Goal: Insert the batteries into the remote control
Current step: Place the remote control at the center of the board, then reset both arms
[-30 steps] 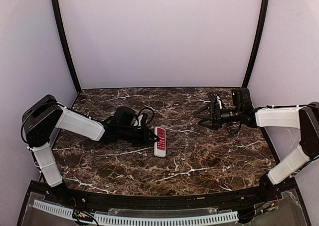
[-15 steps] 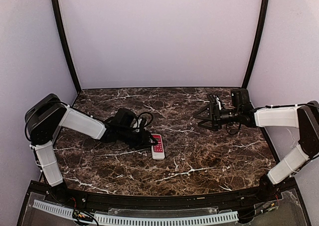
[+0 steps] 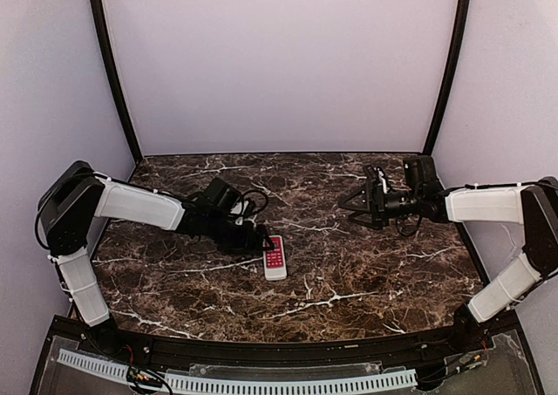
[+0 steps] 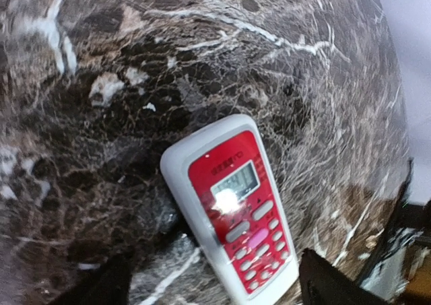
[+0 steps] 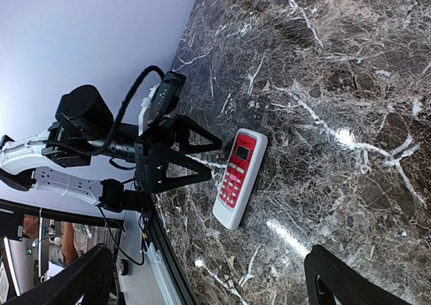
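Observation:
The remote control [image 3: 275, 257] lies flat on the marble table [image 3: 366, 273], red button face up. It also shows in the left wrist view as the remote control [image 4: 232, 211] and in the right wrist view as the remote control [image 5: 240, 177]. My left gripper [image 3: 261, 237] is open just left of it, with nothing between its fingers. From the right wrist camera, the left gripper [image 5: 217, 159] has its spread tips beside the remote's long edge. My right gripper [image 3: 357, 201] hangs open and empty at the back right. The batteries are out of view.
Two black frame posts [image 3: 113, 72] rise at the back corners against the purple walls. A black rail [image 3: 261, 351] runs along the table's near edge. A looped black cable [image 3: 255, 201] sits on the left wrist.
The left gripper opened and let go of the remote, which now lies flat, slightly nearer the front edge. The right arm has not moved.

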Action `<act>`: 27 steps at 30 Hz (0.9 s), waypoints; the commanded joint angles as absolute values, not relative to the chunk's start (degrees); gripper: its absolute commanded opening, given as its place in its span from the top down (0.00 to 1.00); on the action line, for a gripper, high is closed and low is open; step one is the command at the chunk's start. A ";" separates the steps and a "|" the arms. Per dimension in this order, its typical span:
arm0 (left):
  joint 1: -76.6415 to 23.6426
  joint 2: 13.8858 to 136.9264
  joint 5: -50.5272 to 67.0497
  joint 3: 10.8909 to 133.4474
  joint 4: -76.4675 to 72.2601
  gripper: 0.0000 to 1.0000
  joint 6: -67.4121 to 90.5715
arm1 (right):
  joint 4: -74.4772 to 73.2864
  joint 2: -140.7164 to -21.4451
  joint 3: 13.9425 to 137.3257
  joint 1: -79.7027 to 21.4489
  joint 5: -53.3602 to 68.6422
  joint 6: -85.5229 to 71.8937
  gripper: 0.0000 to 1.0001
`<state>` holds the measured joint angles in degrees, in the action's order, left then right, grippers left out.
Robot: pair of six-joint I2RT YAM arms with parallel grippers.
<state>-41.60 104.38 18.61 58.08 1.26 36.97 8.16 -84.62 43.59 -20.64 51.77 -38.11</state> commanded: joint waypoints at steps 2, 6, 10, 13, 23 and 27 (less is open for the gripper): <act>-41.06 96.68 11.10 62.05 14.51 0.02 25.69 | 3.10 -81.33 46.12 -20.86 47.46 -30.36 0.01; -38.93 91.94 8.47 64.24 18.93 0.02 19.95 | 1.76 -79.03 47.21 -20.93 44.46 -25.75 0.01; -33.61 86.95 6.52 64.43 21.87 0.02 18.04 | 1.05 -76.43 46.64 -20.92 40.72 -22.20 0.01; -30.55 83.08 5.87 61.20 20.90 0.01 18.19 | 0.97 -74.76 45.24 -20.87 38.36 -20.82 0.01; -26.04 78.00 3.26 50.17 15.35 0.01 23.78 | 3.90 -74.72 37.36 -20.92 32.69 -20.83 0.01; -25.94 78.68 3.33 48.27 13.35 0.01 24.50 | 5.71 -75.03 35.53 -20.95 31.87 -21.56 0.01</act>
<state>-26.35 78.65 4.21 50.02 15.94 22.85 2.26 -74.72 37.04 -20.64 34.17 -21.50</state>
